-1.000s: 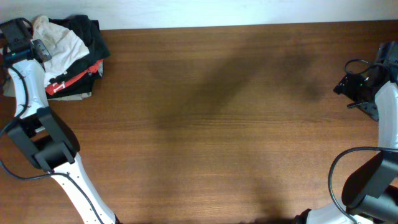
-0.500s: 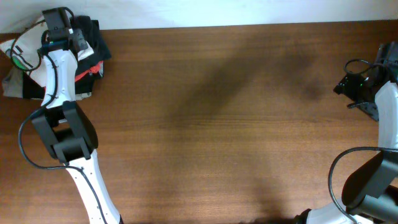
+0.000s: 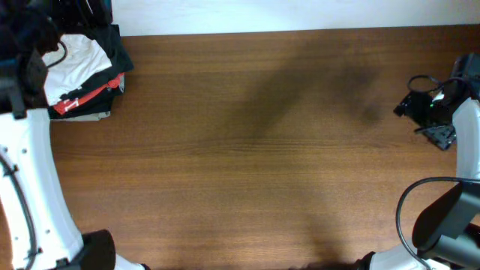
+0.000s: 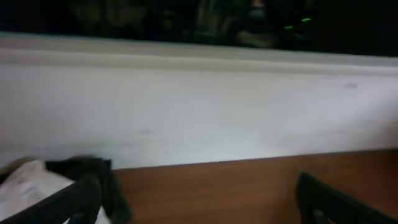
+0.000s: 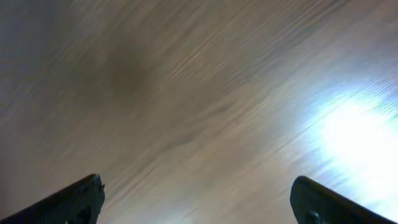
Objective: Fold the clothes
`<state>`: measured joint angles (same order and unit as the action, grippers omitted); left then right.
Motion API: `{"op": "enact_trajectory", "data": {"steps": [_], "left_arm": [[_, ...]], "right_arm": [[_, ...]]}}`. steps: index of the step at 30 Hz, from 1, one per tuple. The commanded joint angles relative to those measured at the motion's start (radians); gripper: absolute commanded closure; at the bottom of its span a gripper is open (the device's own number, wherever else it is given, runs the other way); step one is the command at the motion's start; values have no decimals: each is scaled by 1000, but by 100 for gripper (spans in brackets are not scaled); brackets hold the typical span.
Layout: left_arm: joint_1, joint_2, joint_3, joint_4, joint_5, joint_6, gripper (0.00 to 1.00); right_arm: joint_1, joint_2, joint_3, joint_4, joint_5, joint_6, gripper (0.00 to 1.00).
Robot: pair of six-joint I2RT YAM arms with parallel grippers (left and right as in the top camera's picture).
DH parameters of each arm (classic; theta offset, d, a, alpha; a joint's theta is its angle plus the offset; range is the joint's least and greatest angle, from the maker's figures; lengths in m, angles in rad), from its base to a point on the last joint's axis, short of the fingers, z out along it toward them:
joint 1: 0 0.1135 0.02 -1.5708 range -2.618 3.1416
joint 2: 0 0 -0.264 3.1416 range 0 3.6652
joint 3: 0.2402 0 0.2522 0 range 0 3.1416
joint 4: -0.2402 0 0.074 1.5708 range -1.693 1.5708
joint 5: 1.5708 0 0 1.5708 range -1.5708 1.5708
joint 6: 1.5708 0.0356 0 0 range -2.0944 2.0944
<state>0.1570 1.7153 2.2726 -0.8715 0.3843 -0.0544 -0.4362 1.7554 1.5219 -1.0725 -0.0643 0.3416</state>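
Where the brown wooden table (image 3: 262,150) meets the white wall (image 4: 186,106), the white T-shirt (image 3: 79,64) lies crumpled at the far left corner, on a black shirt (image 3: 114,45) with red on it. By that corner the left gripper (image 4: 199,202) hangs with fingers wide apart, empty; the right gripper (image 5: 199,199), near the right edge, is likewise spread over bare wood.

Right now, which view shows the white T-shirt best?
Overhead: the white T-shirt lies crumpled atop a black shirt. Left wrist catches only its blurred edge; right wrist shows only the table.
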Motion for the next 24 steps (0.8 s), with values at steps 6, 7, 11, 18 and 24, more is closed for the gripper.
{"op": "enact_trajectory", "data": {"steps": [6, 7, 11, 18, 24], "left_arm": [[-2, -44, 2, -29, 117, -2, 1], [-2, -44, 2, -29, 117, -2, 1], [-2, -44, 2, -45, 117, -2, 1], [-2, -44, 2, -47, 117, -2, 1], [-2, -44, 2, -47, 117, -2, 1]], "right_arm": [[-3, -626, 7, -125, -373, -124, 1], [-3, -692, 7, -132, -373, -124, 1], [-1, -850, 7, -134, -373, -124, 1], [26, -871, 7, -136, -367, -125, 1], [270, -1086, -193, 23, -167, -124, 1]]}}
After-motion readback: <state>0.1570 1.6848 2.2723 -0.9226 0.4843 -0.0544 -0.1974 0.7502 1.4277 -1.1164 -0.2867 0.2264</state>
